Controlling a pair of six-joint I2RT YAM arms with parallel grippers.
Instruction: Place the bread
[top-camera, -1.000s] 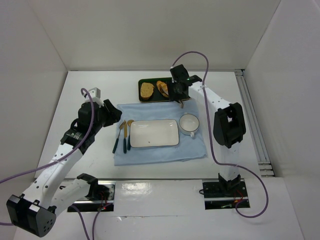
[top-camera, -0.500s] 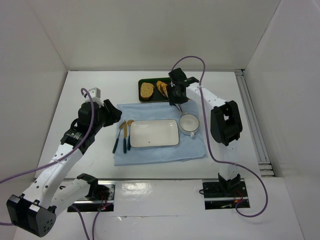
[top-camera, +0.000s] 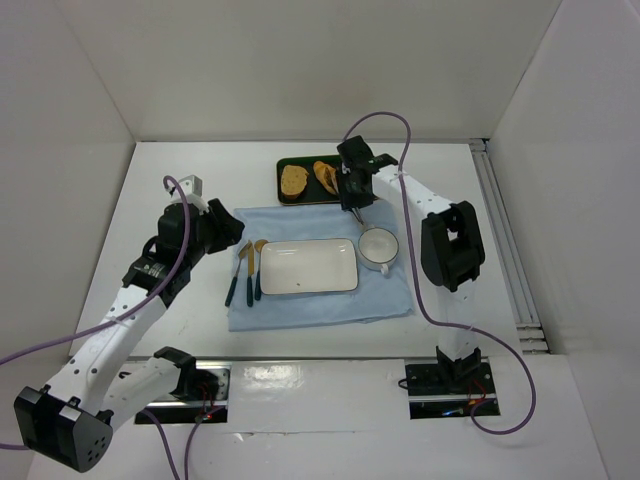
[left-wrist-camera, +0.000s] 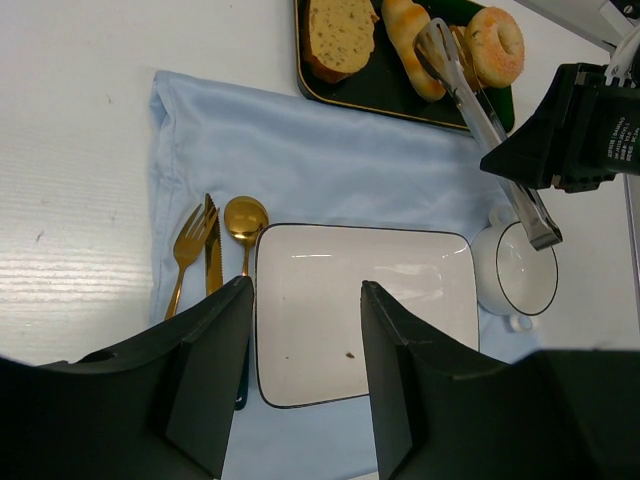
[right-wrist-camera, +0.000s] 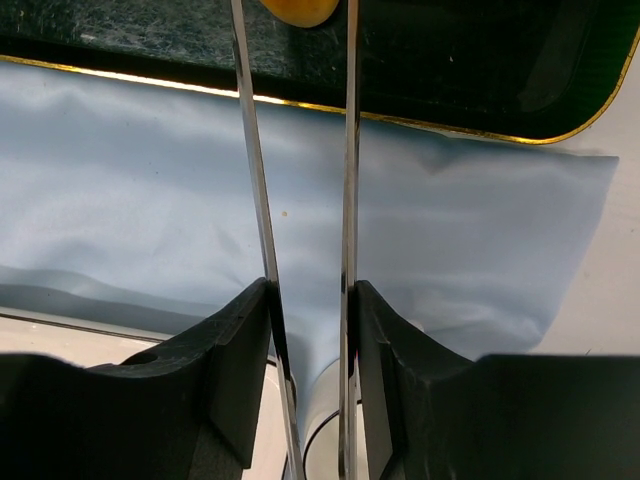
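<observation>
Right pincer (right-wrist-camera: 308, 300) clamped on tongs (left-wrist-camera: 480, 110), tips straddling the bread (left-wrist-camera: 405, 35) mid-tray (left-wrist-camera: 370, 88), long axis across the tray's short side; left pincer (left-wrist-camera: 305, 290) open, empty, farther off.

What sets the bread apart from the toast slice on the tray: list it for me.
Shape: the bread is a long ridged roll; the toast slice is flat and cut. Surface: the bread is glossy golden; the toast slice shows speckled crumb inside a darker crust. State: the tips of the tongs sit at the bread; the toast slice lies clear of them. Both rest on the dark tray.
</observation>
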